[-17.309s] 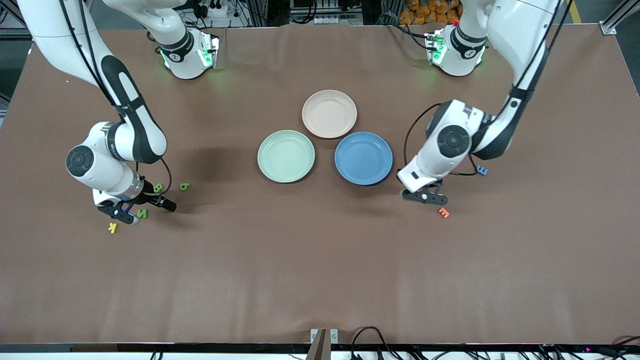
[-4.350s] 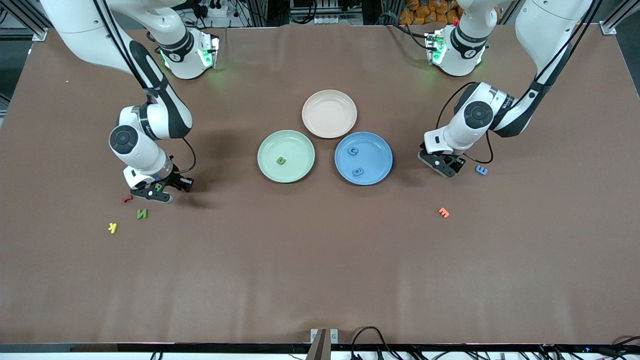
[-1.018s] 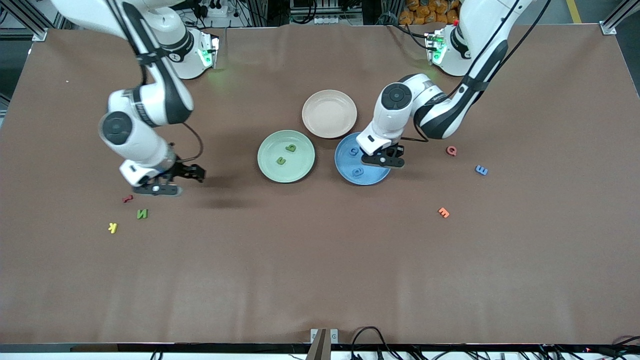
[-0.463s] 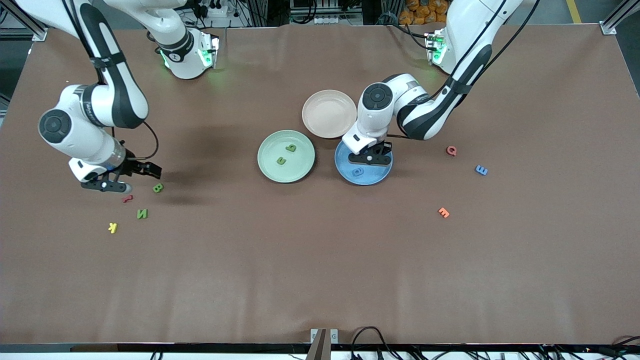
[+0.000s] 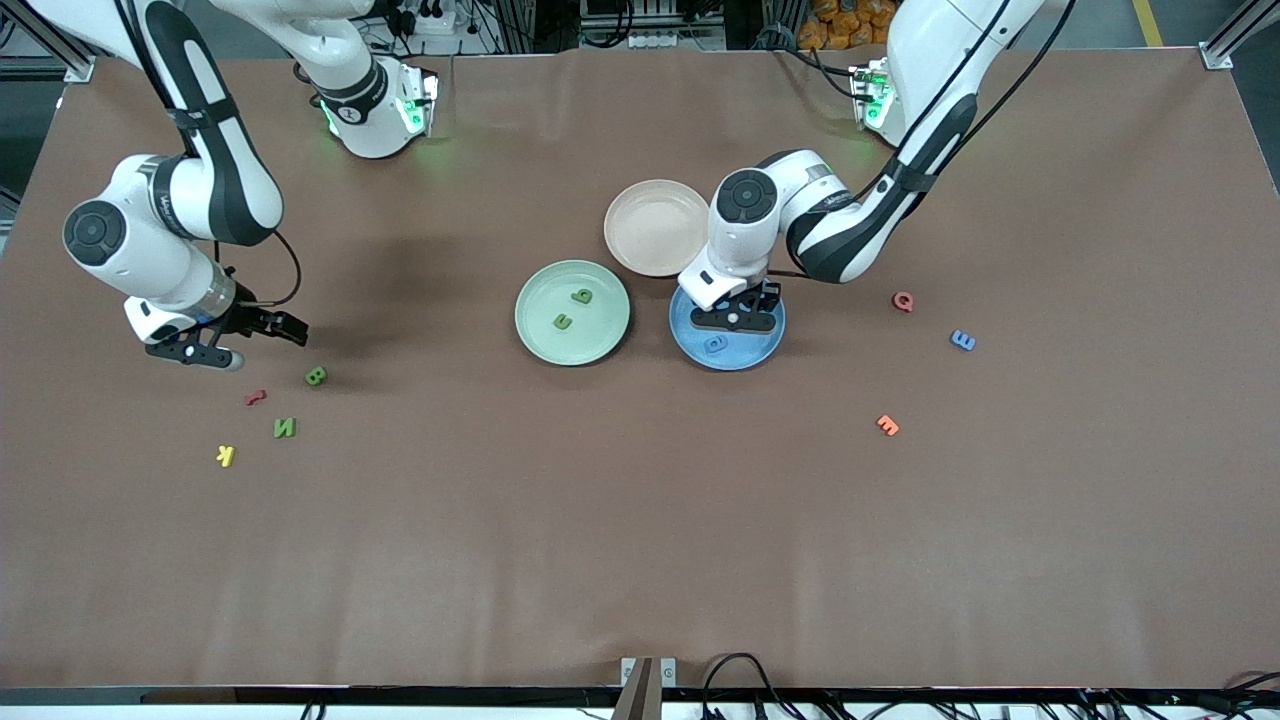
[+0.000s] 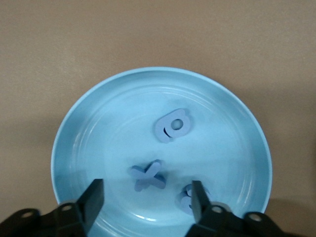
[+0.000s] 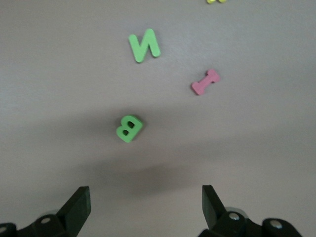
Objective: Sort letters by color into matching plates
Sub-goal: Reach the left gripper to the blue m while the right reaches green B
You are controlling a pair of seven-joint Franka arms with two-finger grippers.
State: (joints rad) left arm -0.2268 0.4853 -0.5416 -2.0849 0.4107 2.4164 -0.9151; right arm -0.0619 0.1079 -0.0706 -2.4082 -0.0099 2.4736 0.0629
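Note:
The blue plate [image 5: 762, 352] holds three blue letters, an X [image 6: 147, 176], a round one [image 6: 171, 125] and one [image 6: 186, 199] partly hidden by a finger. My left gripper [image 5: 735, 320] hangs open just over this plate [image 6: 89, 128], empty, with the X between its jaws [image 6: 146, 205]. The pale green plate [image 5: 535, 335] holds two green letters [image 5: 582, 296] [image 5: 563, 322]. A green B [image 5: 315, 376] [image 7: 129, 128] and a green N [image 5: 285, 427] [image 7: 144, 45] lie on the table. My right gripper [image 5: 203, 354] [image 7: 145, 207] is open and empty, over the table beside the B. A blue E [image 5: 962, 340] lies toward the left arm's end.
An empty beige-pink plate [image 5: 655, 225] sits farther from the front camera, touching both plates. A red letter [image 5: 255, 398], pink in the right wrist view [image 7: 205, 81], and a yellow K [image 5: 226, 456] lie near the green letters. A red Q [image 5: 903, 301] and orange E [image 5: 887, 425] lie near the blue E.
My left gripper came farther over the blue plate and opened, and the blue X now lies in the plate. My right gripper moved off the green B toward the right arm's end.

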